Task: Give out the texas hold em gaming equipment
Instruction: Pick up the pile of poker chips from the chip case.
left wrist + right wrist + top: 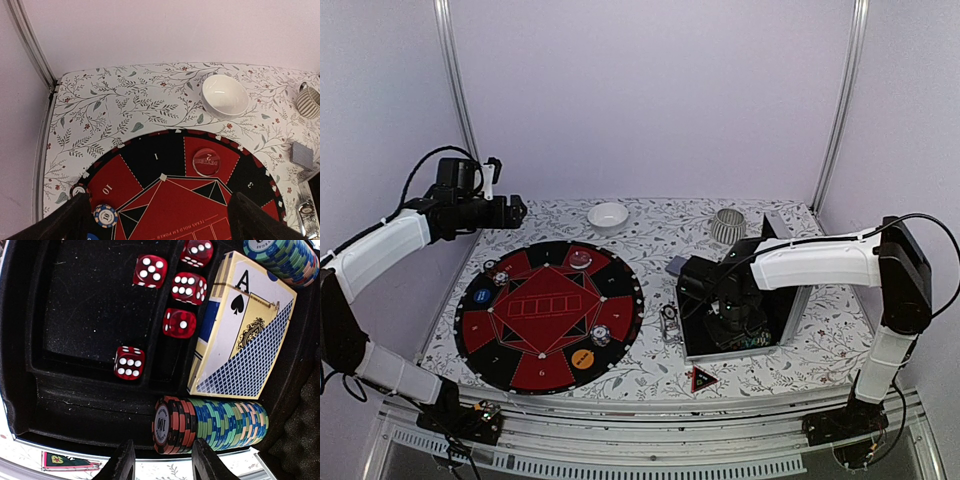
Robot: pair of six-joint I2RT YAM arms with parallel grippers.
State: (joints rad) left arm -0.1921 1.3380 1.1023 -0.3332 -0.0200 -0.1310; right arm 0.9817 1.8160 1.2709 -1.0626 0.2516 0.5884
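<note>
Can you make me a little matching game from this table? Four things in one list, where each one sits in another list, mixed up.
Things:
1. white bowl
2. red dice
3. clear dealer button
4. red triangular marker

Places:
A. on the round board, on the sector marked 2
B. inside the black case
C. on the flowered cloth, near the table's front edge
D. on the flowered cloth, beyond the board's far side

Pairs: 1-D, 2-B, 3-A, 4-C
</note>
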